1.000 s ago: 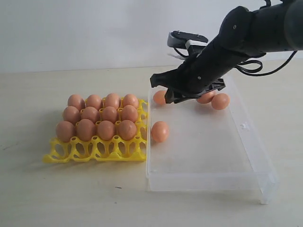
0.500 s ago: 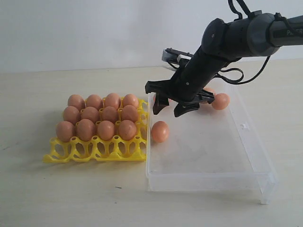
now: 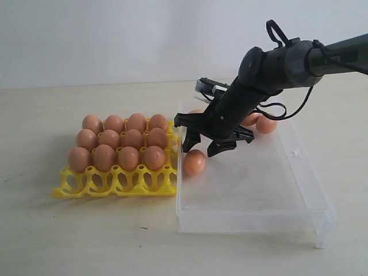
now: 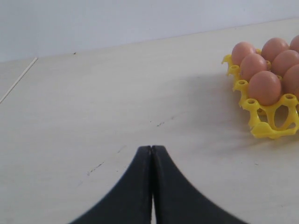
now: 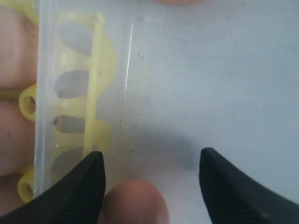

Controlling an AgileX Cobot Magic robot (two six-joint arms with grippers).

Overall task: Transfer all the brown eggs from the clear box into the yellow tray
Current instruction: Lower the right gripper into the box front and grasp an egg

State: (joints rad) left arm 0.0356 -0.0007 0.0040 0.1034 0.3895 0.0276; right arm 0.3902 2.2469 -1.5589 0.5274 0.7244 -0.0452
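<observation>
The yellow tray (image 3: 115, 183) on the left holds several brown eggs (image 3: 129, 140) in its back rows; its front row of cups is bare. The clear box (image 3: 299, 190) lies to its right. One egg (image 3: 195, 163) rests by the box's left wall, two eggs (image 3: 266, 123) lie at the back, and another (image 3: 196, 112) peeks out behind the arm. My right gripper (image 3: 202, 148) hangs open just over the near egg (image 5: 135, 203), which sits between the fingers, closer to one fingertip (image 5: 93, 163). My left gripper (image 4: 151, 148) is shut and empty over bare table, beside the tray (image 4: 268, 128).
The box's left wall (image 5: 46, 93) stands right next to the tray's edge (image 5: 96, 93), close to one right finger. The tray's pointed posts (image 3: 172, 135) rise between box and eggs. A black cable (image 3: 290, 106) loops behind the right arm.
The right arm came down and forward from the back of the box to the egg by the left wall, and its jaws spread wide.
</observation>
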